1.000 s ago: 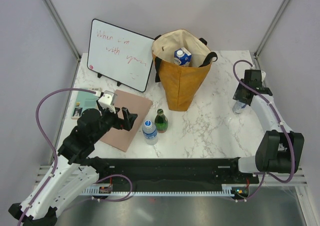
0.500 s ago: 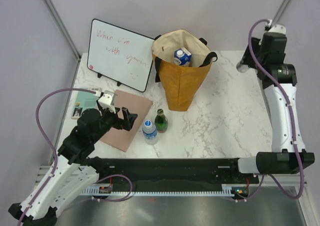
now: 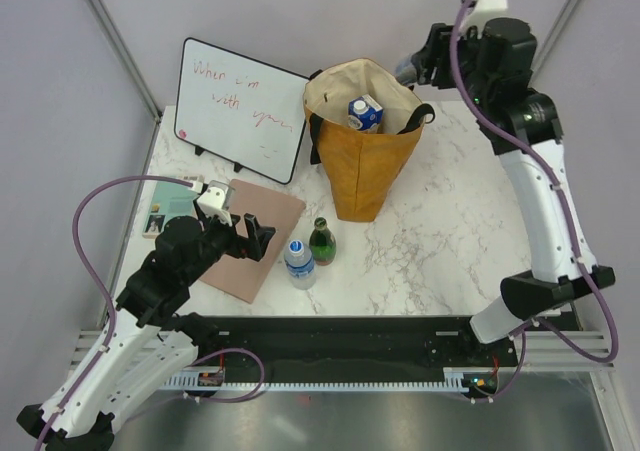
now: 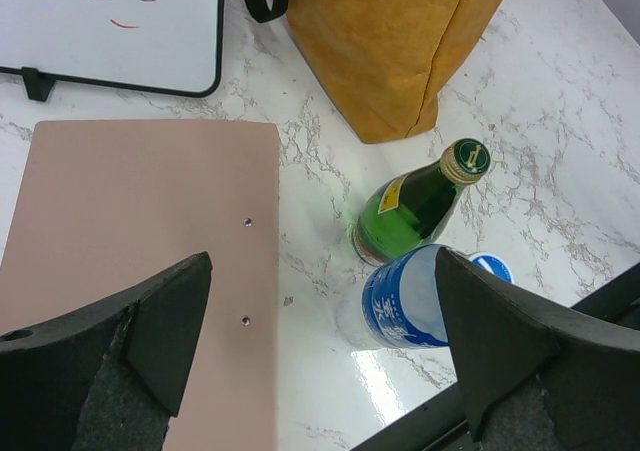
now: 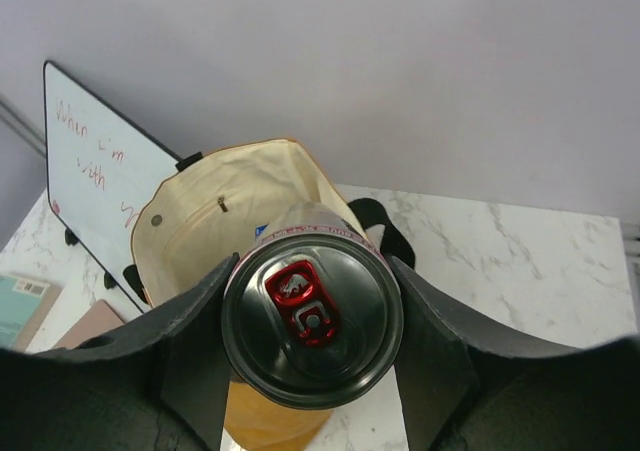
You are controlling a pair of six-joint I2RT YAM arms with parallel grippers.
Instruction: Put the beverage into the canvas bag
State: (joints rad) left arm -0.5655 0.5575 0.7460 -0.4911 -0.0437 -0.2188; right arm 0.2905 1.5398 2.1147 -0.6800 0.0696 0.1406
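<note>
The canvas bag (image 3: pixel 362 161) stands upright and open at the back middle of the table, with a blue and white carton (image 3: pixel 364 113) inside. My right gripper (image 3: pixel 418 63) is raised beside the bag's right rim and is shut on a beverage can (image 3: pixel 405 69). From the right wrist, the can's dark top with its red tab (image 5: pixel 312 321) fills the space between the fingers (image 5: pixel 190 341), and the bag's cream lining (image 5: pixel 200 226) shows behind it. My left gripper (image 3: pixel 255 236) hangs open and empty over the table, left of a green glass bottle (image 4: pixel 415 206) and a water bottle (image 4: pixel 415 296).
A whiteboard (image 3: pixel 240 106) leans at the back left, close to the bag. A pink board (image 3: pixel 250 239) lies under my left gripper, with a teal book (image 3: pixel 170 206) to its left. The green bottle (image 3: pixel 321 241) and the water bottle (image 3: pixel 299 263) stand in front of the bag.
My right arm has lifted the can from the table's right edge and swung it up and leftward to the bag's right rim. The left arm has not moved.
</note>
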